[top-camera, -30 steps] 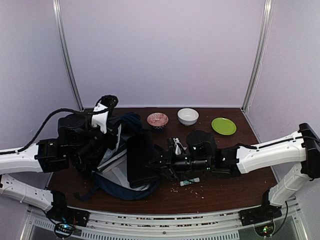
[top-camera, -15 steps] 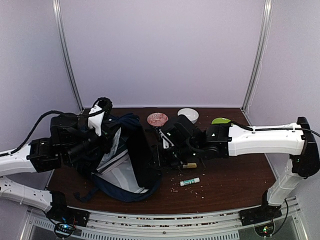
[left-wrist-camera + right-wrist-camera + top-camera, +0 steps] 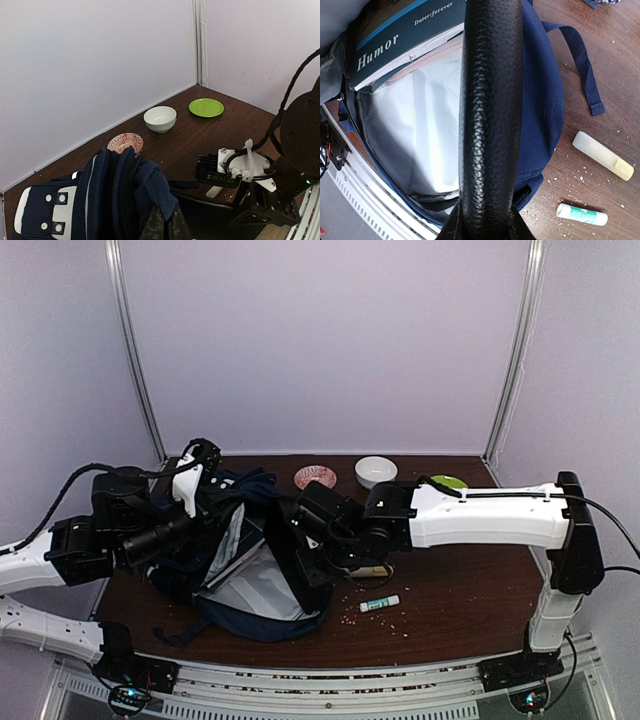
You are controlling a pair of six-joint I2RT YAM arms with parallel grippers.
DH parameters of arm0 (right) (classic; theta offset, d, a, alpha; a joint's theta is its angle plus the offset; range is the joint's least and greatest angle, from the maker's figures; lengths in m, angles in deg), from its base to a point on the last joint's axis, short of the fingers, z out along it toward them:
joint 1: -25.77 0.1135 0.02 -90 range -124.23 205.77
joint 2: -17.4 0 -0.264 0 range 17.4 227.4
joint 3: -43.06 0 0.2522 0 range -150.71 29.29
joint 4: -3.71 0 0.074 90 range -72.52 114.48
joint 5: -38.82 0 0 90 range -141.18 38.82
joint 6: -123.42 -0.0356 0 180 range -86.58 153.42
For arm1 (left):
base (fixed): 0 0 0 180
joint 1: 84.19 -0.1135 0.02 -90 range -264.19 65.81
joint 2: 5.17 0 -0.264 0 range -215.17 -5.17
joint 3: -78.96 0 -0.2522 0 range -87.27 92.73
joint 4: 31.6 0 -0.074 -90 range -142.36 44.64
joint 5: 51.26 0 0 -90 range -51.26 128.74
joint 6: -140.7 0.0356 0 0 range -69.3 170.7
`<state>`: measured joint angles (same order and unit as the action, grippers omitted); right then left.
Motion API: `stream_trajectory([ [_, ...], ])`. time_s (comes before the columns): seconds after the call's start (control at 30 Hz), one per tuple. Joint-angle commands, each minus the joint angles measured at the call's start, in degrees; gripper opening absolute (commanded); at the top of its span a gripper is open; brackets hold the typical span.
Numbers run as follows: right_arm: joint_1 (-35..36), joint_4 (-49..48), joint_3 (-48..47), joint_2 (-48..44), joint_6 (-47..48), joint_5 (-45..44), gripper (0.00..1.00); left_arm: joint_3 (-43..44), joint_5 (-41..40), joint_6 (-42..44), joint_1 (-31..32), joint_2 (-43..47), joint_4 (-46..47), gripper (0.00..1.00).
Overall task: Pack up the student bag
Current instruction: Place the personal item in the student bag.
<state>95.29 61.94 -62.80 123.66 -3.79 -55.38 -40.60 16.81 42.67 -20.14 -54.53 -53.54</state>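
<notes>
- Left fingers (image 3: 162,229) are pinched shut on the upper rim of the student bag (image 3: 250,585), propping its mouth open on the worktop's (image 3: 450,580) left half.
- Right fingers (image 3: 515,227) clamp the black case (image 3: 490,110) edge-on, its long axis running over that opening; the right arm is nearer.

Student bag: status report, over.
Left gripper clamped on student bag rim, mouth open. Right gripper holds black case edge-on over the opening. Book inside, along one side.

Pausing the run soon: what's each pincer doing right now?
Left pincer: closed on the student bag, at its opening edge.
Right pincer: closed on the black case.
</notes>
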Motion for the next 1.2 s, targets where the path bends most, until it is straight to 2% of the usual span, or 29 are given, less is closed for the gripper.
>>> stream_trajectory([
  [0.0,0.6,-2.22,-4.81,1.68,3.74,-4.69,0.0,2.9,4.11,-0.88,0.2,1.93,13.22,0.0],
  [0.17,1.84,1.99,-12.51,5.4,6.25,-7.43,0.0,3.21,2.94,-0.87,0.2,0.87,13.71,0.0],
  [0.23,2.55,2.4,-11.82,4.34,5.76,-8.65,0.0,3.86,-0.58,-0.84,0.2,0.68,12.41,0.0],
  [0.33,2.64,-1.52,-5.81,-0.72,3.4,-7.3,0.0,3.64,-6.11,-0.62,0.2,1.29,11.15,0.0],
  [0.43,2.4,-7.97,1.09,-7.02,1.37,-0.88,0.0,1.84,-8.81,0.19,0.2,2.36,11.96,0.0],
  [0.6,2.2,-13.41,2.36,-8.78,-1.17,14.09,0.0,1.18,-9.33,1.38,0.11,2.86,12.74,0.0],
  [0.83,-0.69,-28.26,8.42,-9.13,-10.79,27.96,0.0,1.69,-4.44,1.61,0.11,2.99,13.21,0.0],
  [1.03,-4.78,-44.73,14.34,-6.05,-25.17,32.06,0.0,0.18,3.2,0.14,0.11,4.64,13.8,0.0],
  [1.17,-6.75,-53.98,13.89,-2.48,-33.55,32.06,0.0,-1.26,7.33,-1.14,0.11,5.74,13.66,0.0],
])
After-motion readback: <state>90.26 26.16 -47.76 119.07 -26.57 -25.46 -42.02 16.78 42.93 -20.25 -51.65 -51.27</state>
